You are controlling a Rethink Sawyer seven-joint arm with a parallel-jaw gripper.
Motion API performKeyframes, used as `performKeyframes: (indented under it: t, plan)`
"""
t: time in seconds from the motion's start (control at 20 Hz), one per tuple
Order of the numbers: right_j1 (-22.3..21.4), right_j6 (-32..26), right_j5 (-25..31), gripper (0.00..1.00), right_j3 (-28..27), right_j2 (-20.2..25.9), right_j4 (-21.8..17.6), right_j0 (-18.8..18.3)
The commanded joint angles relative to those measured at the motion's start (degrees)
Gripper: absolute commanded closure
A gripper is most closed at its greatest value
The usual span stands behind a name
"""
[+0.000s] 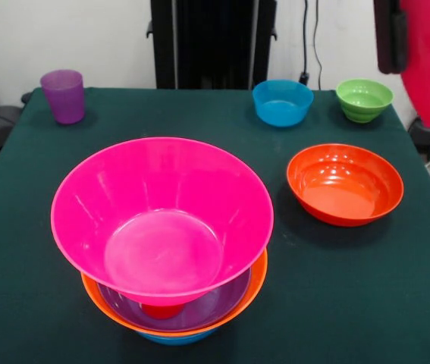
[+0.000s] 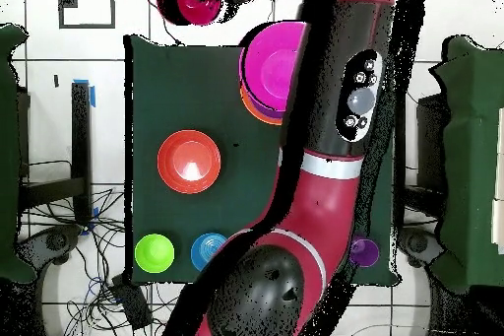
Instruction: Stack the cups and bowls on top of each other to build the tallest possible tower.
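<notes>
The tower (image 1: 165,243) stands at the near edge of the green table (image 1: 351,303) in the front view. Its top piece, a big pink bowl (image 1: 161,216), hides most of what lies beneath. Under it only a crescent of a purple bowl (image 1: 215,307) shows, then the rim of an orange bowl (image 1: 254,284), and at the very bottom a sliver of a blue one (image 1: 177,338). A small red cup (image 1: 161,309) peeks out from under the pink bowl, inside the purple one; little more than its base can be made out.

Away from the pile, a red-orange bowl (image 1: 345,184) sits alone to the right. Along the far edge stand a purple cup (image 1: 64,95) at the left corner, and a small blue bowl (image 1: 282,102) with a green bowl (image 1: 364,100) just beside it, apart from each other.

The robot arm (image 2: 340,145) crosses the overhead view and covers part of the pile there. In the front view only a black finger of it shows at the top right corner, with a red-pink bowl it holds. The gripper itself can be picked out there, its jaws closed on the bowl.

No labels or writing can be read anywhere.
</notes>
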Motion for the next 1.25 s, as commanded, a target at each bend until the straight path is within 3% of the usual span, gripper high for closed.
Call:
performKeyframes:
  t: [0.05,0.5,1.0,1.25]
  plan:
    - [2.2,-23.5,6.1,1.0,-3.6,11.9,-13.6,-1.1]
    - [3.3,-33.0,10.7,1.0,-7.2,27.9,-32.5,-4.1]
    - [2.6,-44.2,18.3,1.0,-10.6,47.1,-57.7,-6.7]
    - [2.3,-49.1,20.5,1.0,-11.4,54.3,-66.6,-7.8]
